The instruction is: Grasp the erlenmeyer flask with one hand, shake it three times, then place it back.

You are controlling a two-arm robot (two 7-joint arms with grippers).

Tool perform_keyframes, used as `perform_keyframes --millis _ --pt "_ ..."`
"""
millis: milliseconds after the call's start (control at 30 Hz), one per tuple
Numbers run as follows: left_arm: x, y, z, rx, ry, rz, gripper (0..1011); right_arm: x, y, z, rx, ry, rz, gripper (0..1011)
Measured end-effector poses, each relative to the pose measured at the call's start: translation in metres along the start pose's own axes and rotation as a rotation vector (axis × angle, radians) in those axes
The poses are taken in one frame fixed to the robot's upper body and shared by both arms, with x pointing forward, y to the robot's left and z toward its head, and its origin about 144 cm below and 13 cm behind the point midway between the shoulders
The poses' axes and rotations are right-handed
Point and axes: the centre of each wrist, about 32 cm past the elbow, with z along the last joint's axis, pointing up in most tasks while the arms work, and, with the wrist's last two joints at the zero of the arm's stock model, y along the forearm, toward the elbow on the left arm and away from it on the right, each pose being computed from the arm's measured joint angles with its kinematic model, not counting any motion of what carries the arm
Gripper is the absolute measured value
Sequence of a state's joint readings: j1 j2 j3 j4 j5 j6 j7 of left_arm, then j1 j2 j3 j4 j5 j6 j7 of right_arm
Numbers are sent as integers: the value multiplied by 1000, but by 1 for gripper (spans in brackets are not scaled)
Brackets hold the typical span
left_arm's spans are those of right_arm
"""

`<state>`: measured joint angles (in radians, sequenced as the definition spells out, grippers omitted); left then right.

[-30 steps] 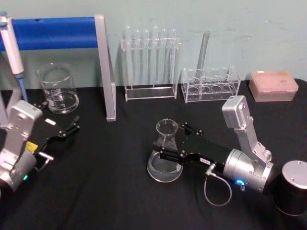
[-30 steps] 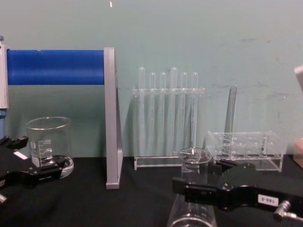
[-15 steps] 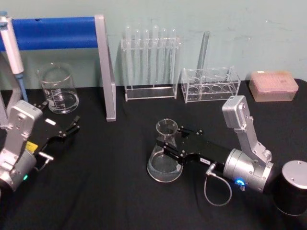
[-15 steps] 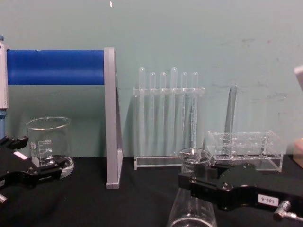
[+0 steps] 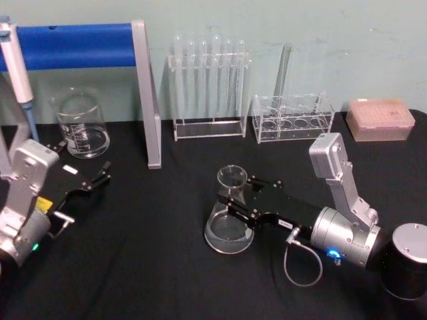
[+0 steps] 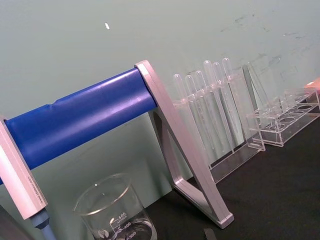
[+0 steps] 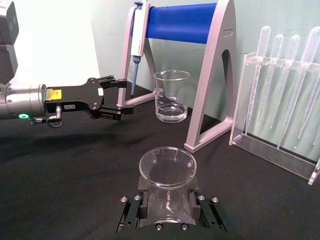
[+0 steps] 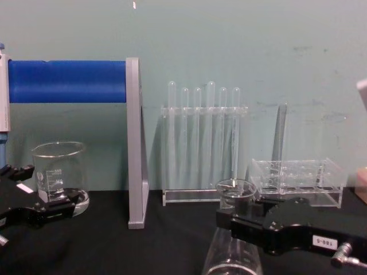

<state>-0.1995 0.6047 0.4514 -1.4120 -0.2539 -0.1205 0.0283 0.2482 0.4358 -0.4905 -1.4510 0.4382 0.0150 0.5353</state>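
Note:
The clear erlenmeyer flask [image 5: 229,223] stands on the black table [image 5: 153,267] just right of centre, its wide base down and its flared rim up. My right gripper [image 5: 237,193], the one labelled "180-5", reaches in from the right and is shut on the flask's neck. In the right wrist view the flask [image 7: 167,185] fills the gap between the jaws. In the chest view the right gripper [image 8: 243,220] sits just under the rim. My left gripper [image 5: 85,163] rests open at the left, near the beaker, well apart from the flask.
A glass beaker [image 5: 80,123] stands at the back left under a blue-barred pipette stand [image 5: 73,45]. Along the back are a test tube rack [image 5: 208,87], a second clear rack [image 5: 292,117] and a pink box [image 5: 380,119]. A black cylinder [image 5: 407,263] is at the front right.
The right gripper's jaws have drawn in onto the flask's neck, and the neck has not shifted. The left arm has not moved.

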Motion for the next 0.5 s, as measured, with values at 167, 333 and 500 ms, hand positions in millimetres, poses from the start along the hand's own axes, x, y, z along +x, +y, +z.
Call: perform_keyframes --millis 167,333,500 --pt "0 0 0 0 0 0 1001 0 0 0 -2 11 -4 449" --pt "0 0 0 0 0 0 1001 0 -1 4 9 39 -47 450" --pt "0 0 0 0 0 0 1001 -2 -3 12 42 47 -123 449"
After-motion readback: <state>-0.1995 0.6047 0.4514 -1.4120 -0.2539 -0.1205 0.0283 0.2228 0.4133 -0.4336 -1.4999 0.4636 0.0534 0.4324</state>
